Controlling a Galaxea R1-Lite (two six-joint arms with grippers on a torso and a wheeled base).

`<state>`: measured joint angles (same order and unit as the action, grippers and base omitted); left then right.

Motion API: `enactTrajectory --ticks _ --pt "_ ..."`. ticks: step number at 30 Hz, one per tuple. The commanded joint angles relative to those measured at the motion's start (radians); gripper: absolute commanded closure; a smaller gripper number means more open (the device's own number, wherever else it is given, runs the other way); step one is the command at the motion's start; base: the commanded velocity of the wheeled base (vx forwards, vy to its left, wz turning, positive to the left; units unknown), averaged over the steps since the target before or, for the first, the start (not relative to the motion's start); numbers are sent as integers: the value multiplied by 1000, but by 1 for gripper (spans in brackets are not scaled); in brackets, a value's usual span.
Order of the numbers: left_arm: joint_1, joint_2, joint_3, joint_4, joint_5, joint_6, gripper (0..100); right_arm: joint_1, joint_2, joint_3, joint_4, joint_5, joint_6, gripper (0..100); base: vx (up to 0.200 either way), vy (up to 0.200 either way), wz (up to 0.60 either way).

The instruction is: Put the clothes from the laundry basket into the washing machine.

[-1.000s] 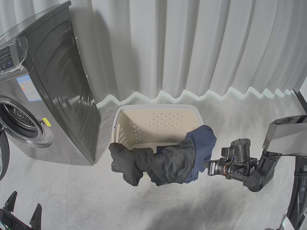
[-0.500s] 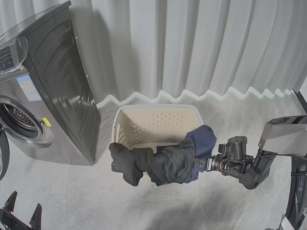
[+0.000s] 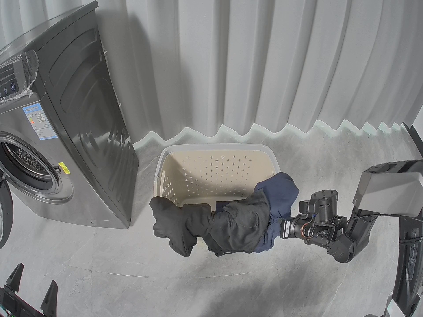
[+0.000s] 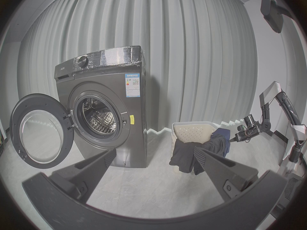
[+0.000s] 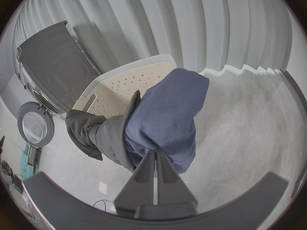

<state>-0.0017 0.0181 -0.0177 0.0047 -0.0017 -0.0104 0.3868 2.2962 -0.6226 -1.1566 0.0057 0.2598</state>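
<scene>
A cream laundry basket (image 3: 211, 147) stands on the floor before the curtain. A dark grey garment (image 3: 229, 225) hangs over its near rim, and a blue garment (image 3: 282, 194) drapes over the near right corner. My right gripper (image 3: 276, 230) is level with that corner, fingers shut, the tips holding a pinch of the blue garment's (image 5: 166, 118) lower part; in the right wrist view the cloth gathers between the fingertips. The grey washing machine (image 3: 79, 111) stands at the left, its drum (image 4: 97, 117) exposed and its door (image 4: 41, 131) swung wide. My left gripper (image 3: 31, 287) hangs open and empty, low at the near left.
A pleated white curtain (image 3: 264, 53) closes off the back, close behind the basket. Bare grey floor (image 3: 132, 278) lies between the basket and me, and between the basket and the washing machine's front. The basket (image 4: 192, 132) stands just right of the machine's side.
My right arm has moved only slightly, and its gripper has closed on the blue garment. The clothes, the basket and the left gripper have stayed put.
</scene>
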Motion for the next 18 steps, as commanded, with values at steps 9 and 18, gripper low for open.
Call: enactTrajectory --ticks 9,18 --pt "0 -18 16 0 0 0 0 9 -96 101 -71 0 1 100 0 0 0" --pt "0 -18 16 0 0 0 0 26 -219 167 -80 -1 1 100 0 0 0"
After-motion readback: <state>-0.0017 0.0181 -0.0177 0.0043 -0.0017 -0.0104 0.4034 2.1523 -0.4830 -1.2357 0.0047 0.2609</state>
